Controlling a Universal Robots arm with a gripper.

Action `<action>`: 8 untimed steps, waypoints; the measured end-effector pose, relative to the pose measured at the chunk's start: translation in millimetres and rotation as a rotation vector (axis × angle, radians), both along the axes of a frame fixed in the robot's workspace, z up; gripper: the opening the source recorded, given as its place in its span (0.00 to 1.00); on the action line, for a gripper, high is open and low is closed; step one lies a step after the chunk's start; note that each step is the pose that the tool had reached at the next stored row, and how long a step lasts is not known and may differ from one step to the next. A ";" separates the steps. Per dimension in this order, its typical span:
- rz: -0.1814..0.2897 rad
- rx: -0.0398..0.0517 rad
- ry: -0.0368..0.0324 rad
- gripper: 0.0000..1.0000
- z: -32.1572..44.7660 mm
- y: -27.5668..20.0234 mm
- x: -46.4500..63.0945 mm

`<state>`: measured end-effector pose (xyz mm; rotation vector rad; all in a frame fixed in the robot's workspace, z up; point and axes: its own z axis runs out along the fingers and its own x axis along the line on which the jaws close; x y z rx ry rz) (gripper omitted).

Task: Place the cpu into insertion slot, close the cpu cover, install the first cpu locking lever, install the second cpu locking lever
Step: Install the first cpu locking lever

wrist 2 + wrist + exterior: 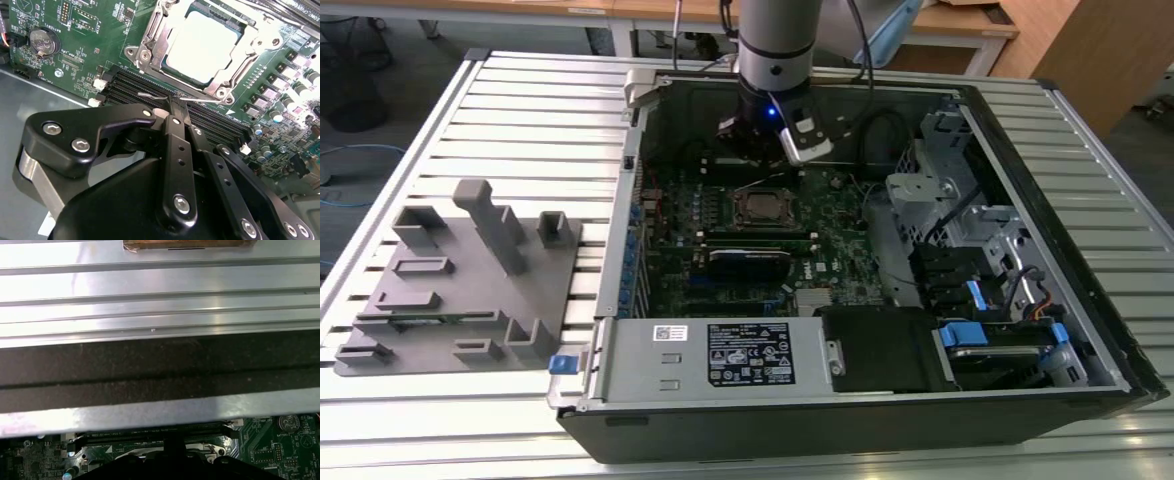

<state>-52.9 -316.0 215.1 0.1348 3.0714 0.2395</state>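
A: Black fingers: the gripper [179, 109] has them pressed together with nothing visibly pinched, and the tips hover just beside the insertion slot [165, 64].
B: And the cpu [205, 45]?
A: Seated in that slot, silver top up, with the cpu cover [150, 36] lying flat around it, so the first two steps look done.
B: The levers?
A: One thin rod lies at the fingertips, the other on the far side of the slot. Whether either is latched, I can't tell.

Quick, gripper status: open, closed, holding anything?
Gripper: closed, fingertips at the thin locking lever beside the cpu; whether it actually grips the lever cannot be told.
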 end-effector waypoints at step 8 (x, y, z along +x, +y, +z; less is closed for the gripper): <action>0.000 0.0000 0.0000 0.10 -4.0 0.0 0.0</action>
